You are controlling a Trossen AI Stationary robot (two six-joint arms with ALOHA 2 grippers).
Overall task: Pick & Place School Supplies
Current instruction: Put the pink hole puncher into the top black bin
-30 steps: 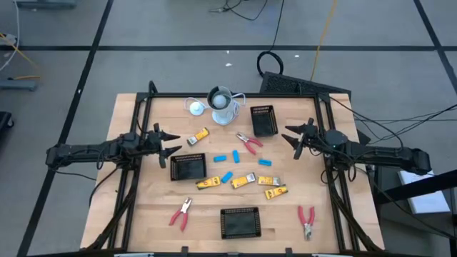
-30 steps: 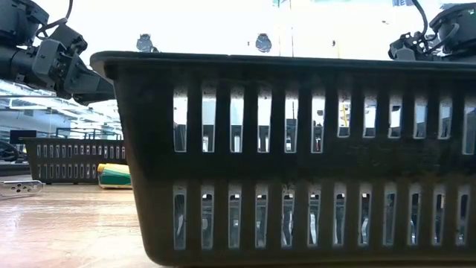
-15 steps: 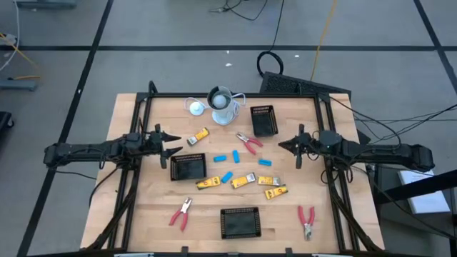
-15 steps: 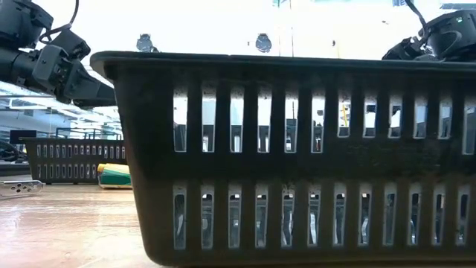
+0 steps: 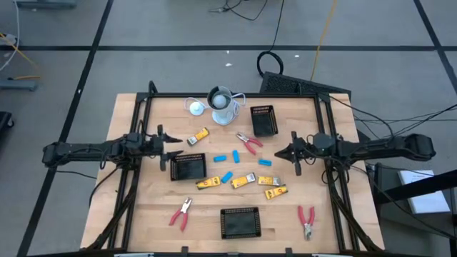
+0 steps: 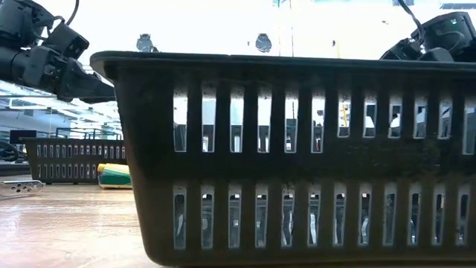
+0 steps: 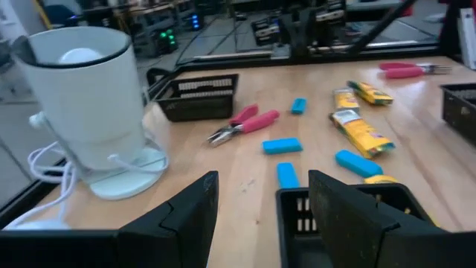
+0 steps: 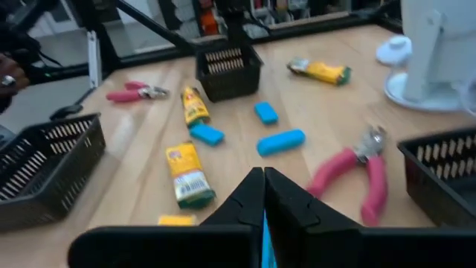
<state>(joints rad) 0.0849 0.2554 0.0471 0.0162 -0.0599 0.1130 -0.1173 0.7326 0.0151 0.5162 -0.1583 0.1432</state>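
Observation:
The school supplies lie spread over the middle of the wooden table. Red-handled pliers lie near the centre, with two more pairs near the front. Yellow-and-black pieces and light-blue pieces lie flat between them. My left gripper is open and empty, above the table just left of a black tray. My right gripper is shut and empty, right of the light-blue piece, which shows as a sliver below its fingers in the right wrist view.
Two more black mesh trays stand at the far right of centre and near the front edge; the front one fills the low view. A pale cup and a white disc stand at the far edge.
My right gripper has gone toward the near edge, closer to the supplies in the middle, and a little toward the table's left. My left gripper has stayed near the tray and turned about its wrist. Nothing on the table has moved.

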